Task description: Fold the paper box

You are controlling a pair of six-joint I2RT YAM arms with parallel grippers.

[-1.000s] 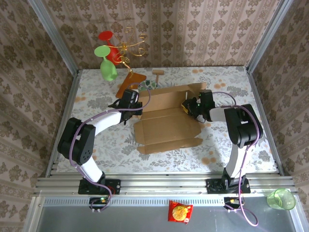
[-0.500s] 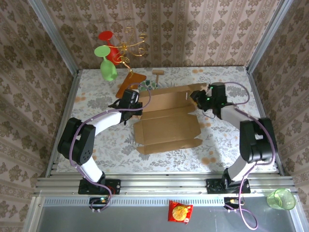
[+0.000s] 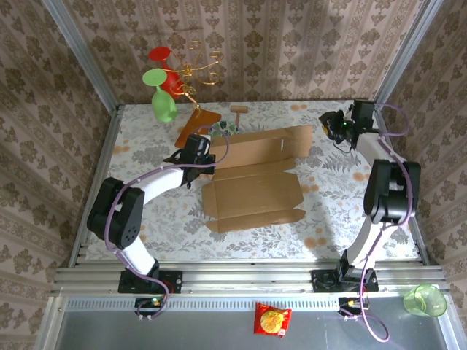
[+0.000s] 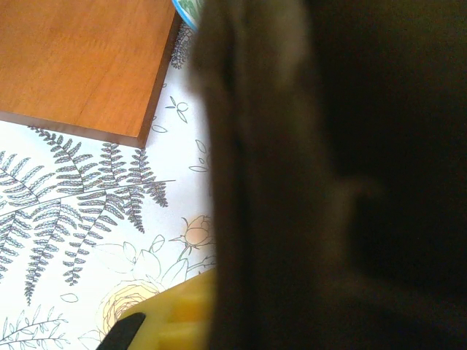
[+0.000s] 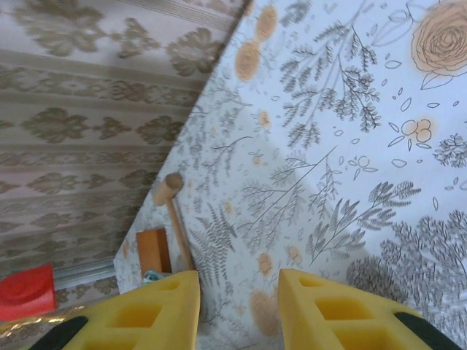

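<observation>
The tan paper box (image 3: 252, 182) lies partly opened at the table's middle, its long back panel (image 3: 263, 147) raised and leaning. My left gripper (image 3: 207, 158) holds that panel's left end. In the left wrist view dark cardboard (image 4: 328, 182) stands right against the camera, with one yellow finger (image 4: 179, 313) beside it and the other hidden. My right gripper (image 3: 330, 124) hovers open at the far right corner, away from the box. Its yellow fingers (image 5: 146, 313) have only the flowered tablecloth between them.
A reddish wooden board (image 3: 197, 120) (image 4: 80, 58) with a gold wire stand sits behind the box, with a green glass (image 3: 162, 102) and a red glass (image 3: 164, 62). A small wooden mallet (image 3: 238, 109) (image 5: 175, 211) lies at the back. Papered walls close three sides.
My right gripper let go of the box's right end and swung back and right to the far corner. The box's back panel stays up. The left arm has not moved.
</observation>
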